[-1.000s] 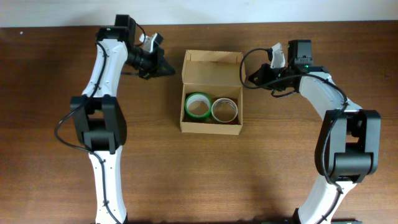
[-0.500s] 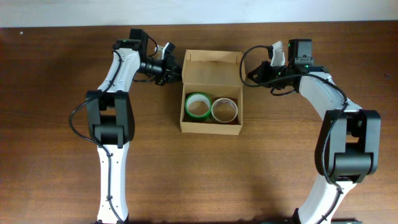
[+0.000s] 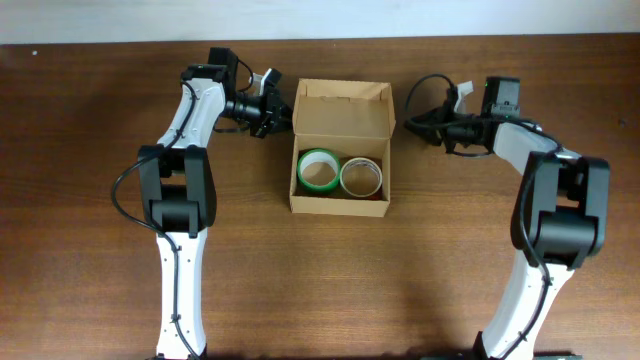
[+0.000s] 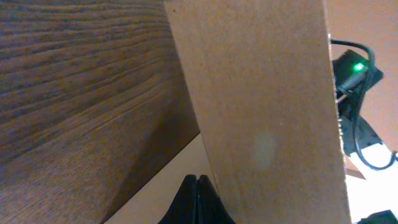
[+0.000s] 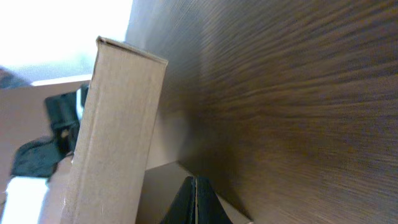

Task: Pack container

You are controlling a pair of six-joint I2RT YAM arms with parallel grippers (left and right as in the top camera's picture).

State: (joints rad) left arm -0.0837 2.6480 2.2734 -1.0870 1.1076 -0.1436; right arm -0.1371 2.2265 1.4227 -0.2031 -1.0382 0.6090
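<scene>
Container sits mid-surface, with green roll and white roll side by side inside, so it looks loaded. Flap lid stands open at the back. Left claw is beside its left edge and right claw is near its right. Both are pinched closed and empty, likely to nudge it shut.

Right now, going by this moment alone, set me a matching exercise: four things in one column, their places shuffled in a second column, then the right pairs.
Things
1. green tape roll
2. pale tape roll
3. left gripper
4. right gripper

Places
A. in the right half of the container
B. off the container's right side, with a gap between them
C. in the container's left half
D. close by the left edge of the raised lid

Pairs: 1-C, 2-A, 3-D, 4-B
</scene>
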